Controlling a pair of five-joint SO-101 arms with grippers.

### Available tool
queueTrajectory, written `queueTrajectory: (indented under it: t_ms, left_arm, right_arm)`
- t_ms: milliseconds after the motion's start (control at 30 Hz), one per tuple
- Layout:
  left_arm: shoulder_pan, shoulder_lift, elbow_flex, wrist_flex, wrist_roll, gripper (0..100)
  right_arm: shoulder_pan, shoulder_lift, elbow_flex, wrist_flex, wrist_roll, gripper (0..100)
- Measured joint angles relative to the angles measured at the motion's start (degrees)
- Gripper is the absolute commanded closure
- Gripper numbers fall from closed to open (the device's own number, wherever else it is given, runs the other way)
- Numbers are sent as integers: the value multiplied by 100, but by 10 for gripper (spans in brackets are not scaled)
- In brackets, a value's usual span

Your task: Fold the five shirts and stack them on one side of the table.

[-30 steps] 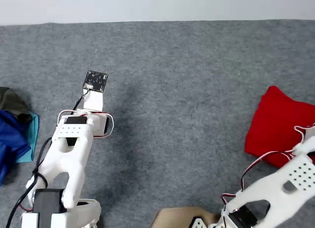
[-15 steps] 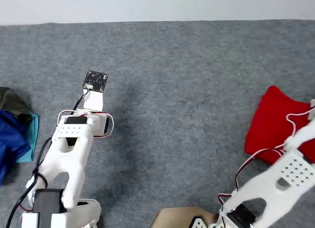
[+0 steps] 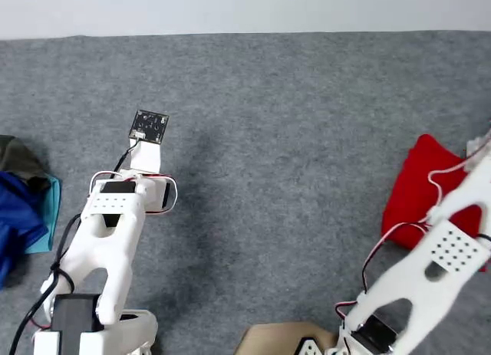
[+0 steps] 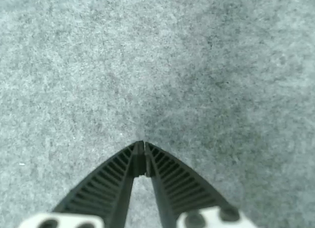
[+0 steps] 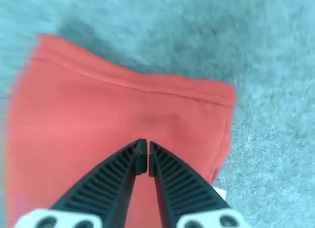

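A folded red shirt (image 3: 418, 198) lies at the table's right edge; in the right wrist view the red shirt (image 5: 98, 114) spreads under my right gripper (image 5: 143, 159), which is shut and holds nothing. The right arm (image 3: 430, 271) crosses the shirt's near side in the high view. A heap of unfolded shirts, blue (image 3: 17, 217), teal and dark olive, sits at the left edge. My left gripper (image 4: 142, 159) is shut and empty above bare grey felt; its arm (image 3: 115, 217) stands left of centre.
Grey felt (image 3: 284, 140) covers the table, with a wide bare stretch between the arms. A white wall strip (image 3: 245, 10) borders the far edge. A tan cardboard piece (image 3: 276, 340) lies at the near edge.
The right arm has swung farther out over the red shirt, toward the table's far right. The left arm has stayed still.
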Motion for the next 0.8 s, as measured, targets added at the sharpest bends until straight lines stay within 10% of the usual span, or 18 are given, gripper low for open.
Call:
queueTrajectory:
  t_ms: [367, 800]
  left_arm:
    - [0, 0, 0, 0, -26, 994]
    - [0, 0, -642, 914, -492, 994]
  right_arm:
    - [-818, -659, -976, 721, -791, 990]
    - [-1530, -4659, 3921, 730, -1978, 990]
